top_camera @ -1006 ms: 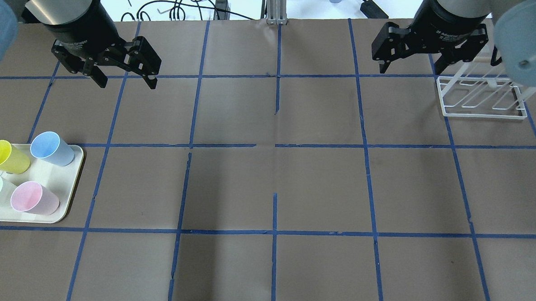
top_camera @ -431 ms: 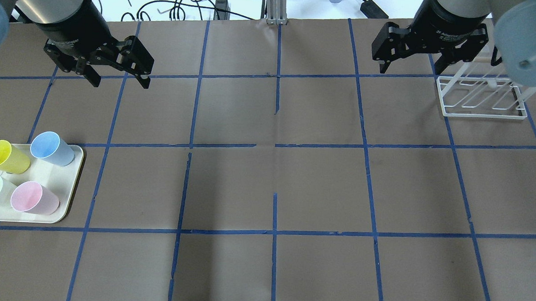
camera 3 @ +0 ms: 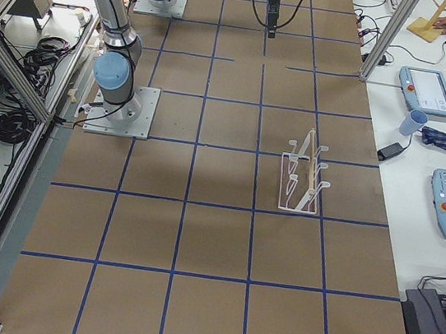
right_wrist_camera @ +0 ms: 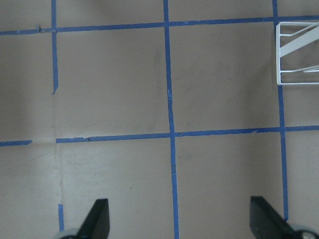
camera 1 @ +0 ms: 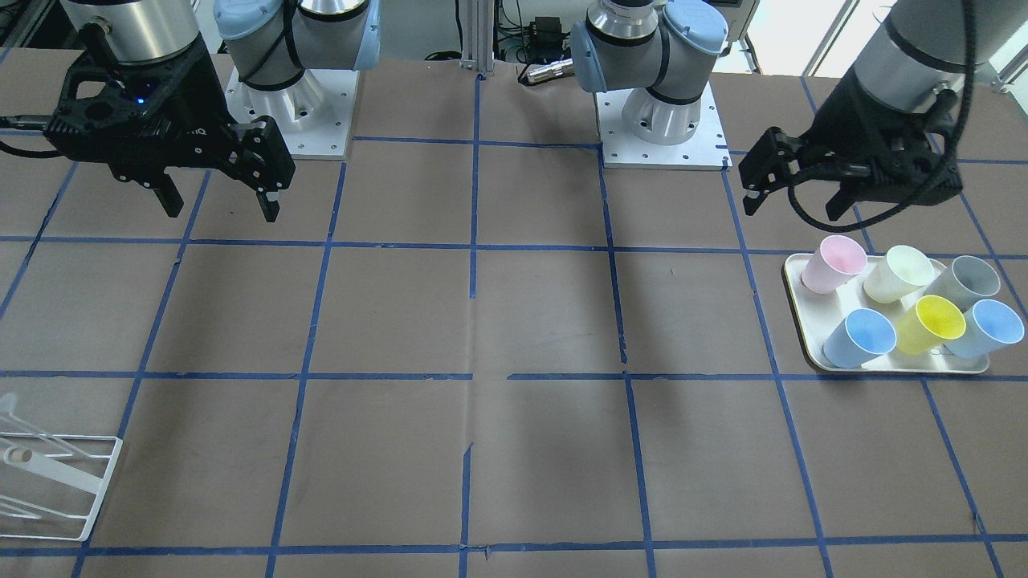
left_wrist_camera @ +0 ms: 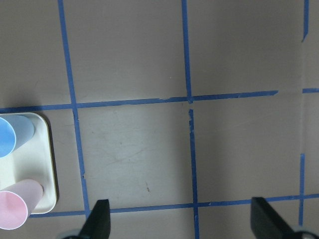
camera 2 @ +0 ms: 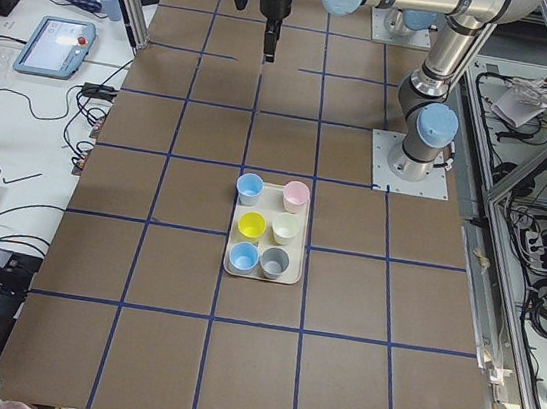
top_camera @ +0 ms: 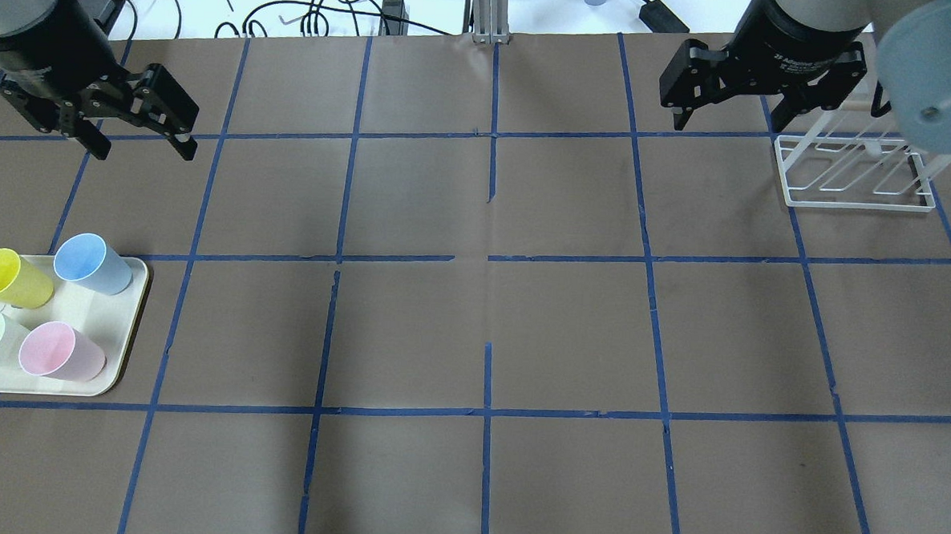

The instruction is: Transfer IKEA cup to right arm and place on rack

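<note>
Left gripper [top_camera: 143,152] and right gripper [top_camera: 728,125] are held wide open, with nothing gripped.
Both are hung above the table [top_camera: 489,324]. The cream tray [top_camera: 80,307] is set apart from the left gripper. The IKEA cup [camera 1: 964,281] is stood upright in a tray corner, beside a cream-green cup [camera 1: 898,273] and a light blue cup [camera 1: 994,325]. The rack [top_camera: 847,205] is placed on the right arm's side, apart from its gripper.

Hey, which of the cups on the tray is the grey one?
The IKEA cup: on the tray, outer end of the row nearer the robot, beside the cream-green cup; no other is grey.
</note>
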You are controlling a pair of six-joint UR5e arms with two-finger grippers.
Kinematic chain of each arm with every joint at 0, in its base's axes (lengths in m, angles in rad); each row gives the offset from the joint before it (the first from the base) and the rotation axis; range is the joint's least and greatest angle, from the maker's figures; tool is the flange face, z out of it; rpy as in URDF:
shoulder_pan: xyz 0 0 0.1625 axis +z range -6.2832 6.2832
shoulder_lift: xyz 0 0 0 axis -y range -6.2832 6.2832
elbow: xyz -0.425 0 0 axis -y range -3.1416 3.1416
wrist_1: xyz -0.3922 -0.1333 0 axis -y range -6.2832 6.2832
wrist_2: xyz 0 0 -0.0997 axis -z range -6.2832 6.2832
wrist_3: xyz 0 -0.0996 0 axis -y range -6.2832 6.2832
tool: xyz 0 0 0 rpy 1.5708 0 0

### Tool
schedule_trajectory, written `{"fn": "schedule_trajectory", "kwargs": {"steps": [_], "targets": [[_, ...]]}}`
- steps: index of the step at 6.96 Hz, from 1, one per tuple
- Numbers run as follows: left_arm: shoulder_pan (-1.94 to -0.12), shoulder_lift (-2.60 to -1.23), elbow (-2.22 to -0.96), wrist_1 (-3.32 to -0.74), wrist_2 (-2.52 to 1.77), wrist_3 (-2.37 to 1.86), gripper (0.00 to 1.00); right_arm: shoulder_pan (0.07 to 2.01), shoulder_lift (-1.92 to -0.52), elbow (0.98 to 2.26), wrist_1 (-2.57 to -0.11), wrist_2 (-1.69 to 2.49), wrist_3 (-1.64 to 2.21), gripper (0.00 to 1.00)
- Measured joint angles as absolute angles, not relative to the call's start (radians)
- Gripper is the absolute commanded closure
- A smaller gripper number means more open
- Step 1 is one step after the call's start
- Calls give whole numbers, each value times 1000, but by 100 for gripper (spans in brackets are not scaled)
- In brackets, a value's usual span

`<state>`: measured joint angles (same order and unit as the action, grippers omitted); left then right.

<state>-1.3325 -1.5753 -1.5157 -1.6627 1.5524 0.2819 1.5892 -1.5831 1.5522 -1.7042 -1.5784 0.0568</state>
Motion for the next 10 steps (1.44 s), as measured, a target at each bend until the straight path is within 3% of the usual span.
{"fn": "schedule_trajectory", "kwargs": {"steps": [5,10], "targets": [[-897,-1638,-1533,-1634,1595,690,0,1589,-1583,1551,-1704,-1578,57,0],[-620,-1887,-1522,-1320,1593,1104,0,1587,-1580,1554,-1707,-1582,57,0]]}}
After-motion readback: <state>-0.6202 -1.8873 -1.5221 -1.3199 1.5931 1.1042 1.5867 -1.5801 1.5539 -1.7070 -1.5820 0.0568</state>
